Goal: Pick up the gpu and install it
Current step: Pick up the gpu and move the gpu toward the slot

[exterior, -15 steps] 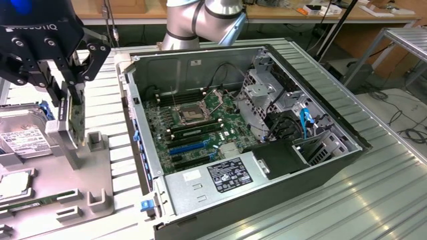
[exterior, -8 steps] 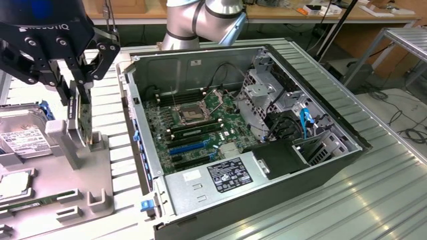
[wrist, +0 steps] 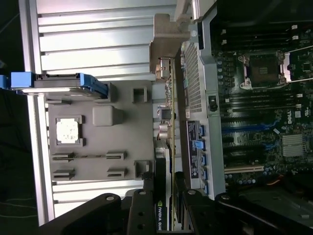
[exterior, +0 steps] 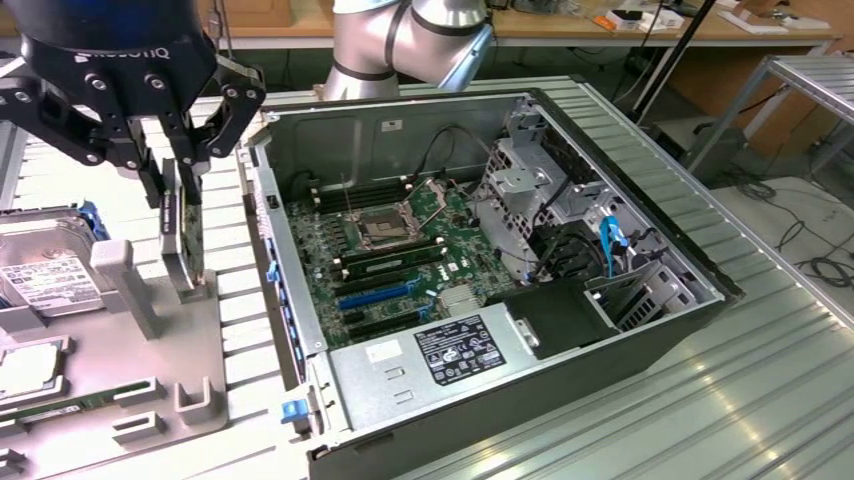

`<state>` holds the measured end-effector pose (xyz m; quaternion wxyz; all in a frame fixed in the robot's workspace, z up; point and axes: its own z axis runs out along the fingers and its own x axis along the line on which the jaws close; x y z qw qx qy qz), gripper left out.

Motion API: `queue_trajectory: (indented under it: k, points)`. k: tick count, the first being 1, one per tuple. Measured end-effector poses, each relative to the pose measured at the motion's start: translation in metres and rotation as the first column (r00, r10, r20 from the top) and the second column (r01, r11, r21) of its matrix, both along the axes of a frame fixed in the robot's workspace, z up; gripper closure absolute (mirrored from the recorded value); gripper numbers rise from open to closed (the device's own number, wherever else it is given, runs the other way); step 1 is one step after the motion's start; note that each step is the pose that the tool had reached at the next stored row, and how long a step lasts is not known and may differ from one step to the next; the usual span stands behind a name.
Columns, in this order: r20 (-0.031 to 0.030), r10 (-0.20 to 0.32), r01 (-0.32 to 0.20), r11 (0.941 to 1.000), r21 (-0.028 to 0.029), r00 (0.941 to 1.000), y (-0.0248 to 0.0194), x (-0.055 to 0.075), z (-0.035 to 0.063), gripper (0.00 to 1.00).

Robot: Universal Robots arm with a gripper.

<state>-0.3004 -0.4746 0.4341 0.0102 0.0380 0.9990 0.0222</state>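
The gpu [exterior: 183, 235] hangs on edge in the air, clear of the grey fixture plate [exterior: 200, 340], at the exterior view's left, beside the open computer case. It has a green board and a dark cooler. My gripper [exterior: 178, 170] holds it by its upper edge between both black fingers. In the wrist view the gpu [wrist: 165, 147] runs edge-on away from the gripper [wrist: 165, 185], with its labelled cooler between the fingers [wrist: 146, 196]. The motherboard [exterior: 387, 250] lies in the case with a blue expansion slot [exterior: 374, 297] bare.
The open computer case [exterior: 641, 330] takes up the middle, with its power supply [exterior: 441, 350] at the front. On the fixture plate lie a silver hard drive [exterior: 47, 275], a CPU [exterior: 27, 370] and a memory stick [exterior: 67, 405]. The case wall [wrist: 195, 98] stands close beside the gpu.
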Motion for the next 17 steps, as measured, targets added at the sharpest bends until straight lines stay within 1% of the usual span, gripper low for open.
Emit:
queue_trajectory:
  k: [15, 17]
  points:
    - [-0.0004, 0.000, 0.000, 1.0000, 0.0000, 1.0000, 0.0000, 0.026, 0.0000, 0.73]
    - [-0.0004, 0.000, 0.000, 1.0000, -0.0001, 1.0000, 0.0000, 0.031, 0.0000, 0.73]
